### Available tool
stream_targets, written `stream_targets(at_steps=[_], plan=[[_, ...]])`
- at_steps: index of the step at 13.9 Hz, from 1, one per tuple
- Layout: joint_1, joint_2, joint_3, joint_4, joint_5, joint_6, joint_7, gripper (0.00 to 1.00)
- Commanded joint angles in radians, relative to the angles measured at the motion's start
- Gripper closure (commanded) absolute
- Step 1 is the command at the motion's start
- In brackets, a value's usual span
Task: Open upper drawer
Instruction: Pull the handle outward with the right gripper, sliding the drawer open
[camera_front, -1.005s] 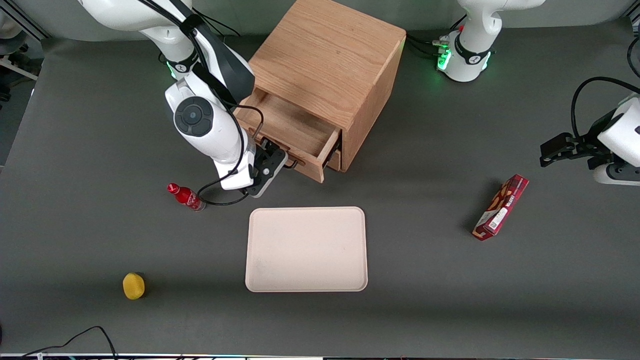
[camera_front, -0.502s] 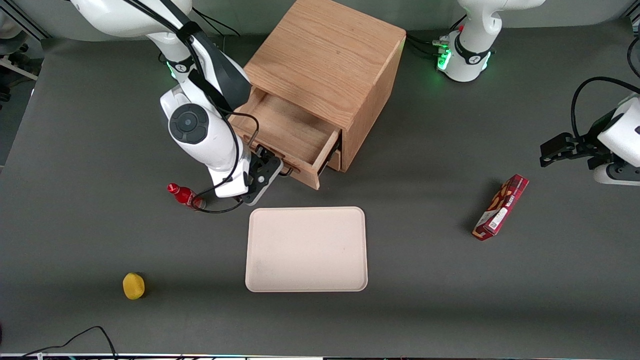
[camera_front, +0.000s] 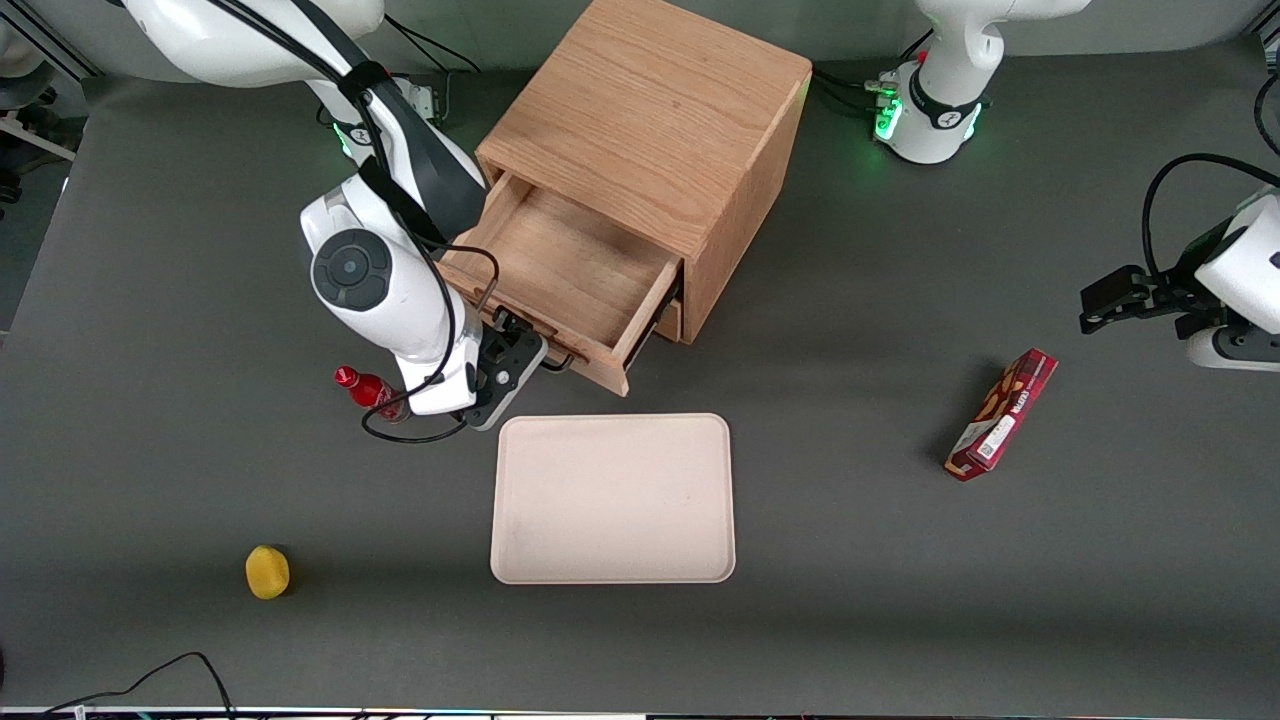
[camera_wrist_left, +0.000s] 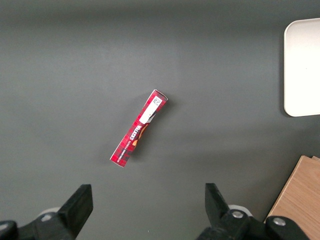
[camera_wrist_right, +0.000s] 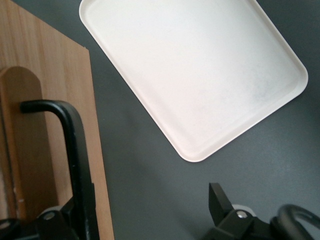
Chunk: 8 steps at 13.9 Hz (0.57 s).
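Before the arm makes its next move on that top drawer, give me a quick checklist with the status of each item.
1. Upper drawer pulled out, bare inside showing: ok.
2. Gripper at the black handle: ok.
3. Firm grasp: not ok; the gripper is open, with one finger beside the bar.
4. Tray apart from the drawer front, table showing between them: ok.
5. Red bottle clear of the wrist: cannot tell, the wrist partly covers it.

White right arm (camera_front: 375, 270), dark round joint cap, black cables, black gripper (camera_front: 520, 352).
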Motion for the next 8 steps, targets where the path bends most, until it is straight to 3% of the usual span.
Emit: stream_targets(at_steps=[1,8], plan=[[0.0,0.034,-0.011,0.055,-0.03,-0.026,-0.032,0.0],[0.001,0.055,-0.059,0.084,-0.042,-0.032,-0.092,0.0]])
